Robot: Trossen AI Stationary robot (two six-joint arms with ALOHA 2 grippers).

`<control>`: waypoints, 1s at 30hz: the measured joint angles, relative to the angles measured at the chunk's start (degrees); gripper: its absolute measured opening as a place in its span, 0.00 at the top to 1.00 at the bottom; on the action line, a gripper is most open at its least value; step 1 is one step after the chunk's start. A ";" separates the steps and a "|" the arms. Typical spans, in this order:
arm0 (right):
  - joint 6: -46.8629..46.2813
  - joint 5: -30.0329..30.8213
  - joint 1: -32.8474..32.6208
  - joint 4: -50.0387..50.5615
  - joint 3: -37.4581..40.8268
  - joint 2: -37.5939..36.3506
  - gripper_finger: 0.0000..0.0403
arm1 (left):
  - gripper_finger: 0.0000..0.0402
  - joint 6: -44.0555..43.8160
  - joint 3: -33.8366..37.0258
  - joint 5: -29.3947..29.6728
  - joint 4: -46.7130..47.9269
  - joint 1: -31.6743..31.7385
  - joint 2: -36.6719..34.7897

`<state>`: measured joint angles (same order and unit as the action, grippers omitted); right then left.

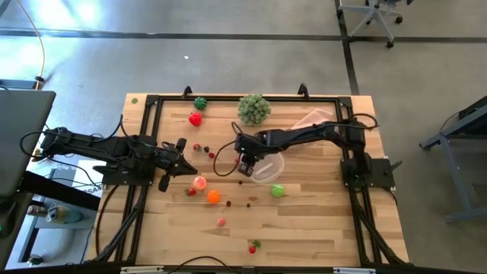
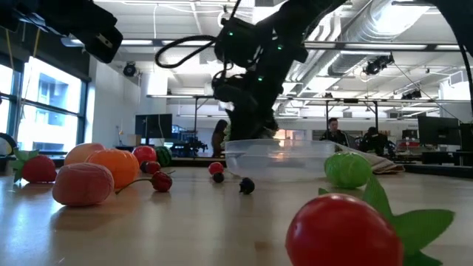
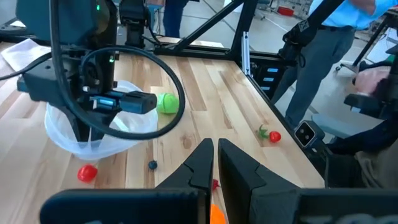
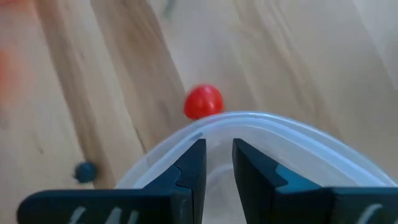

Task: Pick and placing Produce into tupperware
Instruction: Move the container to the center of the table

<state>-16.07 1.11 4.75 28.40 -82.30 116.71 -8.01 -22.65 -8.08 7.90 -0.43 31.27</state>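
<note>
Right now the right gripper [image 4: 217, 163] hangs over the tupperware [image 1: 268, 169] rim, fingers nearly together, holding nothing visible; the left gripper [image 3: 214, 163] waits shut, empty.

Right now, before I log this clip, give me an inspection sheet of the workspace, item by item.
Surface: wooden table in a black frame.
Job's things: clear tupperware near the middle; nothing seen inside it. The produce lies loose around it: green piece, orange piece, red piece, small red ball just outside the rim.
Clutter: leafy ball and pale cloth at the far edge.
Grippers: right gripper on the tupperware rim, fingers nearly together, both on the inner side of the wall. Left gripper shut, holding nothing, at the table's left.
Cables: black cable looping off the right arm.
Surroundings: people at desks beyond the table.
</note>
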 joint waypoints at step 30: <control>2.68 -1.83 0.00 -3.84 -1.75 1.26 0.83 | 0.96 -0.37 0.00 0.00 -0.04 0.02 0.01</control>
<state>-13.39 -0.72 4.75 24.56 -84.05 117.97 -8.38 -22.65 -8.08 7.86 -0.40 31.28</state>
